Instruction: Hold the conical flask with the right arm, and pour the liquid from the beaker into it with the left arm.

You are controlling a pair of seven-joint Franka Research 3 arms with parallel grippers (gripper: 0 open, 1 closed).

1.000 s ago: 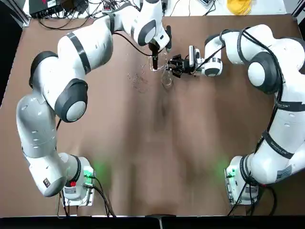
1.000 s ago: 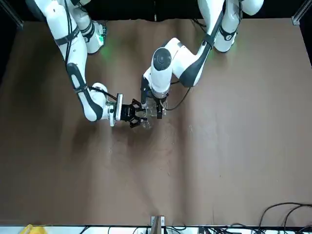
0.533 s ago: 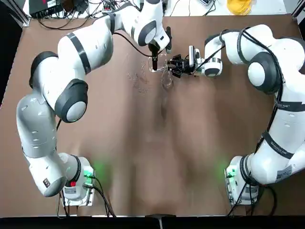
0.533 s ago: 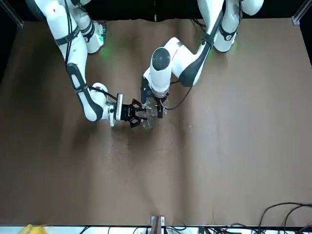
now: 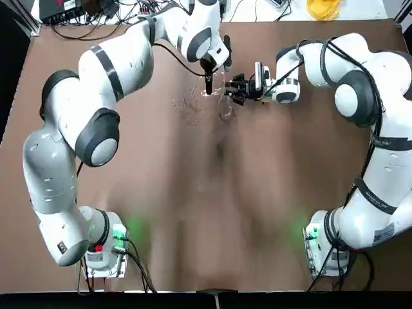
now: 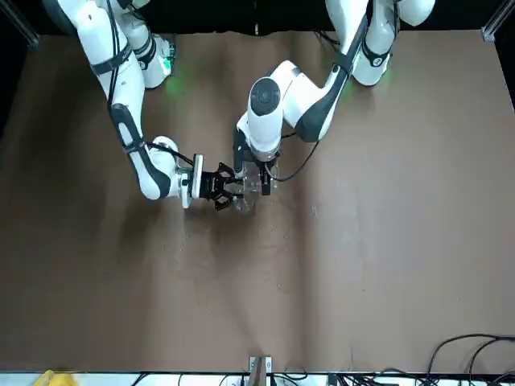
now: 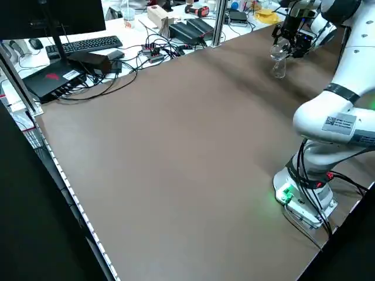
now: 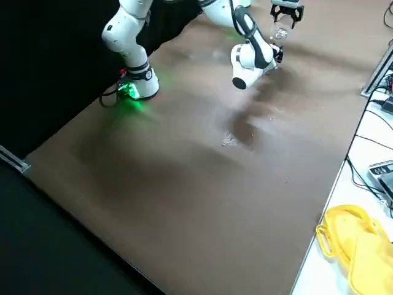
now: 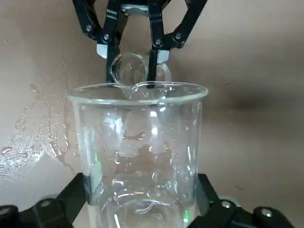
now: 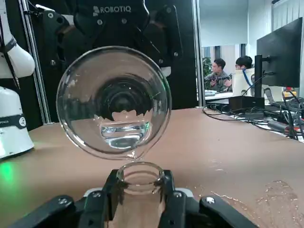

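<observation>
On the wet tabletop's far side (image 5: 193, 212), both grippers (image 9: 145, 197) (image 10: 140, 199) clamp glass vessels (image 9: 137, 142) (image 10: 140, 190)

Beaker (image 9: 140, 152) center of left wrist view: clear glass, smooth, glossy, hard highlights on rim and wall. Conical flask (image 10: 140, 199) lower middle of right wrist view: clear smooth glass, shiny lip. Tabletop (image 5: 193, 225) across top view: brown, smooth, low sheen with soft smeared reflections. Puddle (image 9: 28, 147) at left of left wrist view: wet, glossy, beaded. Arm shells (image 5: 55, 167) left and right of top view: white, smooth, satin, plastic-looking. Monitor stand (image 7: 53, 29) upper left of left side view: matt black. Frame post (image 7: 220, 23) top middle there: bare metal, dull grey.
</observation>
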